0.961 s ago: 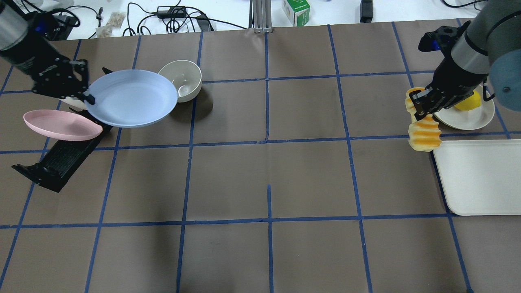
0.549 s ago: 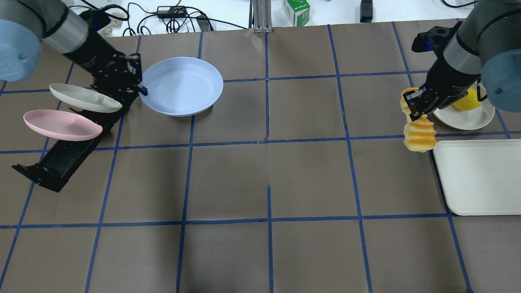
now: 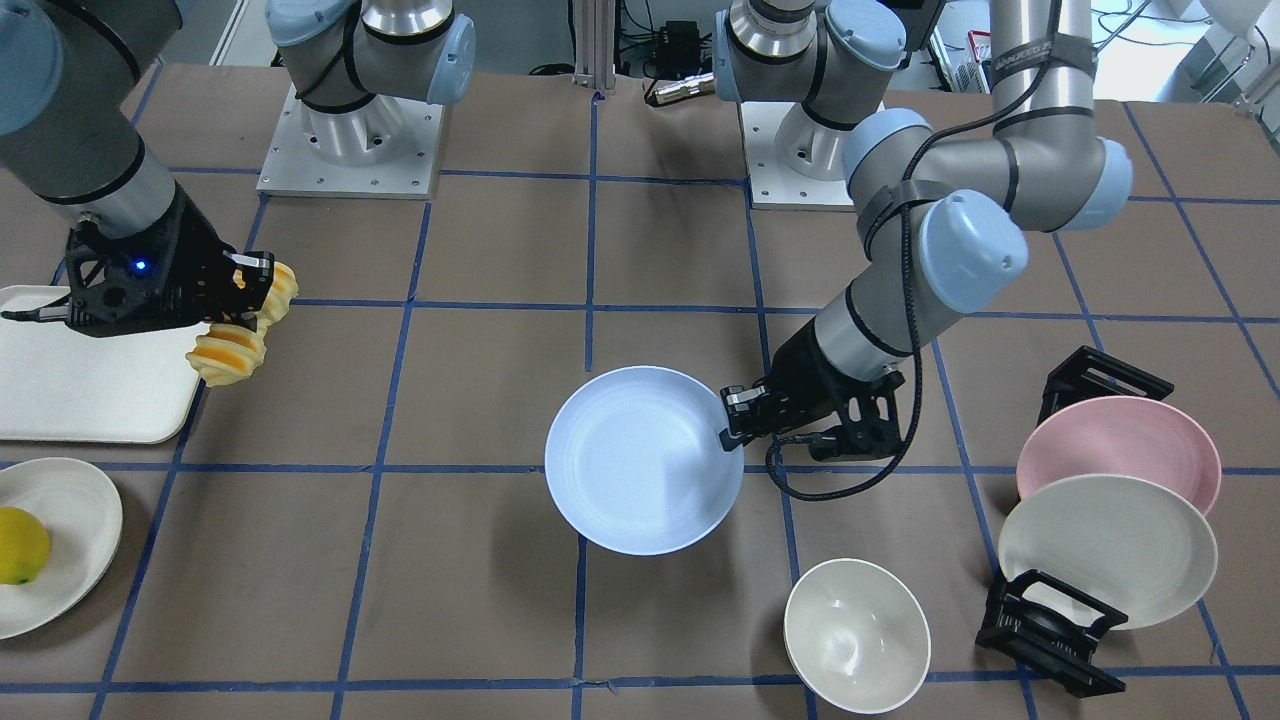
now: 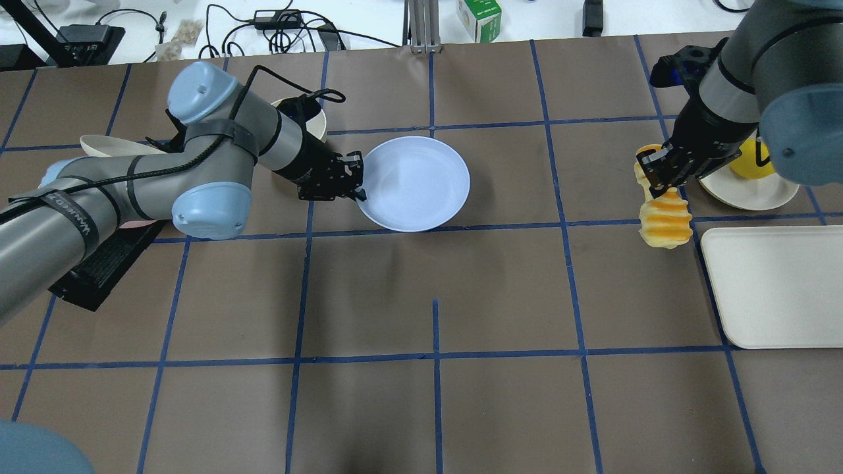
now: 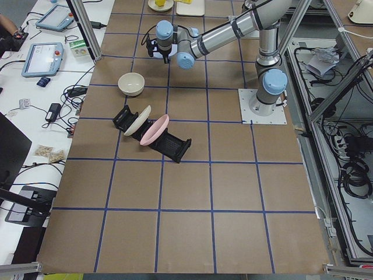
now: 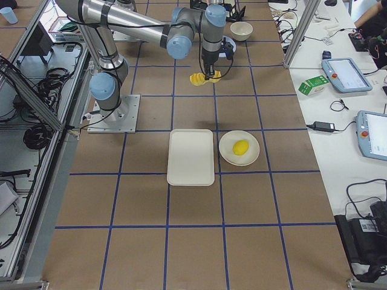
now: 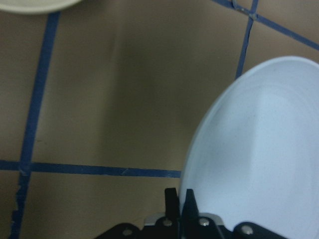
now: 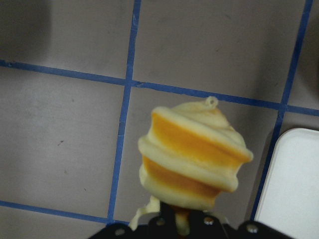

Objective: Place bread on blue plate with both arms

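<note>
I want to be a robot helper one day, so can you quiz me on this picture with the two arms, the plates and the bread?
1. True or false: the right gripper holds the bread up off the table.
2. What is the left gripper pinching? A) the pink plate B) the rim of the blue plate C) the white bowl
3. Fill in the gap: the small cream plate near the tray carries a round yellow ____.

Key: 1 true. 2 B. 3 fruit.
</note>
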Tool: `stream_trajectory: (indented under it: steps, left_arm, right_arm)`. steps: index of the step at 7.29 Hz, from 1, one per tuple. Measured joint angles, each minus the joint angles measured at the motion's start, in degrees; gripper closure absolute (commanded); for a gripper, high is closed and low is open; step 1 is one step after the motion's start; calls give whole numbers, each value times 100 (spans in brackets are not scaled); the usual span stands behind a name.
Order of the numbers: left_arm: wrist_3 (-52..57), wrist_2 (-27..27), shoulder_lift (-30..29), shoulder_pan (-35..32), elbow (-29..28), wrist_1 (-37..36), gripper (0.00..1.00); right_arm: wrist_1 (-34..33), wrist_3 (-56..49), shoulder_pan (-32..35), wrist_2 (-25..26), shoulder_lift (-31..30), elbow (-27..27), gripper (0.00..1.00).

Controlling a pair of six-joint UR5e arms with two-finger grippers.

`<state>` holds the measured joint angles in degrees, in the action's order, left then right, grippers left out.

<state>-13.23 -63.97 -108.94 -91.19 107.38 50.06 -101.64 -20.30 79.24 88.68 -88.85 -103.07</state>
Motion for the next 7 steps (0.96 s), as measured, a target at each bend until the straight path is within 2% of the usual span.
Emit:
stream_trajectory:
  steps: [5,6,7]
  left_arm:
    - [-4,207,-768,-294,29,-580,100]
    - [-4,201,-865,-312,25,-682,47]
    - [-8,196,-910,-317,26,-727,12]
  right_arm:
    - [-26,378,356,-22,28,-32,95]
    - [-34,468,418,-40,38,-38,95]
    - [-44,589,518,-50,58,-40,95]
